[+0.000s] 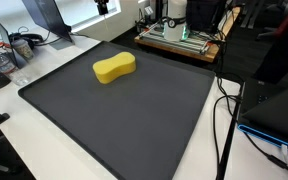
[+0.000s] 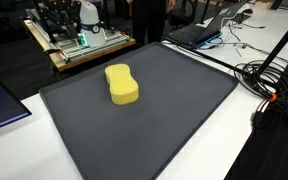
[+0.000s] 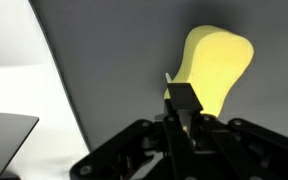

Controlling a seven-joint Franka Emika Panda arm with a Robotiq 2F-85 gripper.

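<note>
One yellow sponge [image 1: 114, 68] [image 2: 122, 83] lies flat on one dark mat [image 1: 134, 120] [image 2: 154, 120], inside the mat's borders and well off its edges. It sits nearer the mat edge that faces the wooden stand [image 1: 179, 42] [image 2: 79, 48] than the opposite edge.

One gripper [image 3: 183, 100], seen in the wrist view and at the top edge of exterior view 1. Its jaws are closed on something thin and pale. It hangs over the mat [image 3: 114, 60], and the sponge [image 3: 216, 62] shows just past the fingertips (no contact).

The mat rests on one white table [image 1: 29, 140] [image 2: 269, 150]. A tangle of black cables [image 2: 269, 80] lies just off one mat edge; strands too knotted to count.
</note>
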